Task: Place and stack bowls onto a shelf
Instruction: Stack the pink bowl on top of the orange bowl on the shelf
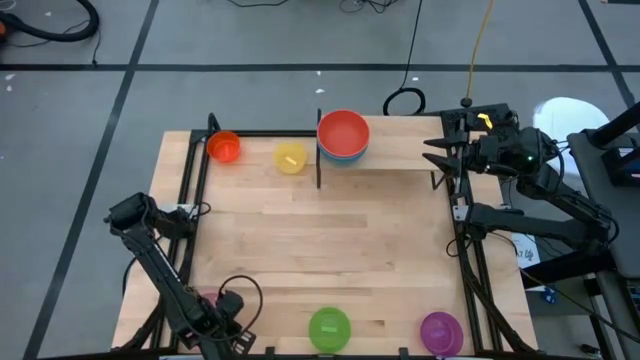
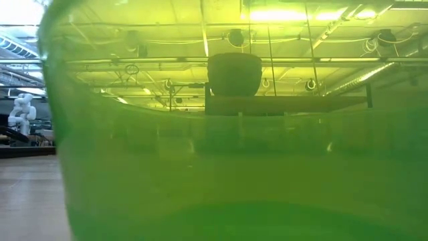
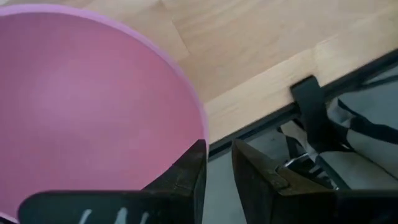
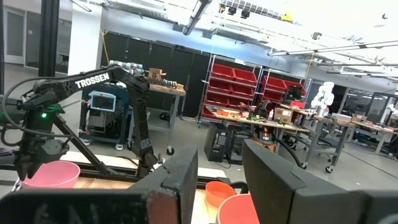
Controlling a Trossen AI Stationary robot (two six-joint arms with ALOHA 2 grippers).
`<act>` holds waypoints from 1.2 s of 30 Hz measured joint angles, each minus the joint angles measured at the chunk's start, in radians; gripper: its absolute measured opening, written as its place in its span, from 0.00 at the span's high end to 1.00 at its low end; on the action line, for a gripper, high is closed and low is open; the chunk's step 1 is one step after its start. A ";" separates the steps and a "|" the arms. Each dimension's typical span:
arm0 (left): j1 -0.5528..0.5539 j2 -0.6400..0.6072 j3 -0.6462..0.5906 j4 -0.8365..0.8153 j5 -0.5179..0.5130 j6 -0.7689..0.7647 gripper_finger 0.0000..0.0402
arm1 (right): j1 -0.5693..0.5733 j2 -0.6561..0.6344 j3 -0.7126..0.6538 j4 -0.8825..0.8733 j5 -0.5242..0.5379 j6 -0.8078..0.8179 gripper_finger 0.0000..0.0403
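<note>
My left gripper [image 3: 219, 146] is at the table's near-left corner, part open over the pink bowl [image 3: 87, 99], which the arm mostly hides in the high view [image 1: 208, 298]. My right gripper [image 4: 221, 152] hangs open at the right end of the shelf [image 1: 400, 152], touching nothing. A red bowl [image 1: 343, 131] sits nested on a blue one [image 1: 347, 157] at the shelf's left end. The orange bowl [image 1: 224, 147] and yellow bowl [image 1: 291, 157] rest on the table left of the shelf. The green bowl [image 1: 329, 328] and purple bowl [image 1: 441, 332] stand at the near edge. No teal bowl shows apart from these. My left gripper does not yet hold the pink bowl, whose rim [image 3: 203, 134] passes behind the left finger; the narrow gap between the fingers is empty. One finger [image 3: 183, 177] lies over the bowl's inside, the other [image 3: 264, 180] outside it. Whether the bowl is lifted clear of the table cannot be told.
Black frame rails run along the table's left [image 1: 190, 220] and right [image 1: 470, 270] sides. The green bowl [image 2: 221, 167] fills the low view; through it the shelf's bowl stack [image 2: 234, 73] shows dimly. Bare wood [image 1: 330, 240] lies between the shelf and the near bowls.
</note>
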 joint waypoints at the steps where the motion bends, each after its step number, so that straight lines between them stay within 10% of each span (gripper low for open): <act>1: 0.000 0.000 -0.004 0.000 0.000 -0.003 0.80 | 0.000 0.000 0.000 0.000 0.000 0.000 0.71; 36: -0.003 0.000 -0.153 0.200 -0.012 -0.005 0.80 | 0.000 0.000 0.000 0.002 0.005 -0.019 0.71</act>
